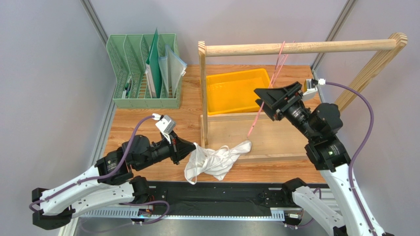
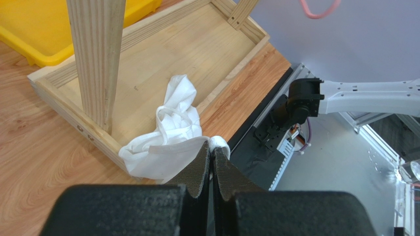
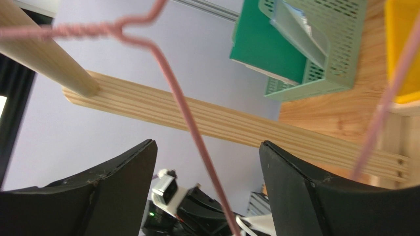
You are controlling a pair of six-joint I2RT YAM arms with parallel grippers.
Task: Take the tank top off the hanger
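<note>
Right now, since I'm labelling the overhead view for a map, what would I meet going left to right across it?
Green file rack, left end effector, tank top, right end effector; the yellow tray and hanger overlap these, so omitted.

Pale lavender walls (image 1: 49,98); wooden table (image 1: 138,115); wooden rail frame (image 1: 305,47) on it.

On the wooden table (image 1: 190,118) we see a light wooden rail frame (image 1: 300,47) standing upright on its flat base — a yellow tray (image 1: 236,91) just behind that base. At the far left corner, a green mesh file rack (image 1: 129,64) holds green and pale folders (image 1: 157,59) on edge.
</note>
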